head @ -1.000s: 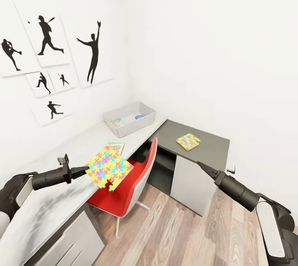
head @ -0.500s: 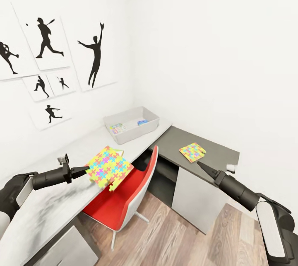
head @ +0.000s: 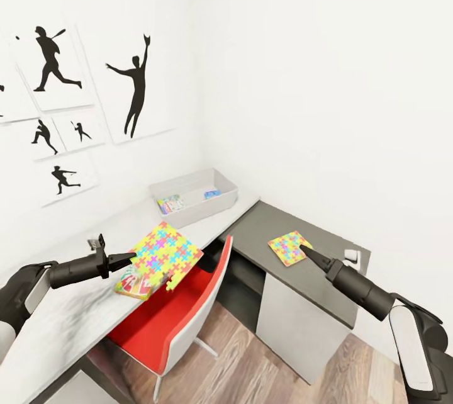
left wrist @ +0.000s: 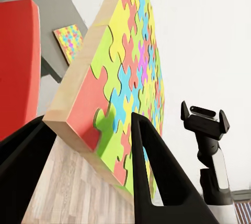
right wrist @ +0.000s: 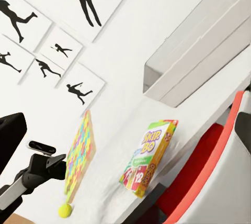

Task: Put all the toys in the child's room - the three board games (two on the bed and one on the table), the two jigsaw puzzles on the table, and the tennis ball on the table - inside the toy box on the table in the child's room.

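The left gripper (head: 129, 257) clamps one puzzle (head: 166, 254) by its near edge, holding it clear above the table (head: 69, 309) and Skip-Bo (head: 133, 280), short of the far toy box (head: 195, 195). The right gripper (head: 304, 251), open and empty, points at the second puzzle (head: 288, 248) on the right.

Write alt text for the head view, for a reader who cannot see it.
The left end effector holds a bright jigsaw puzzle above the pale table, over a Skip-Bo box. A second puzzle lies on the dark desk top beside the right end effector; the grey toy box sits behind a red chair.
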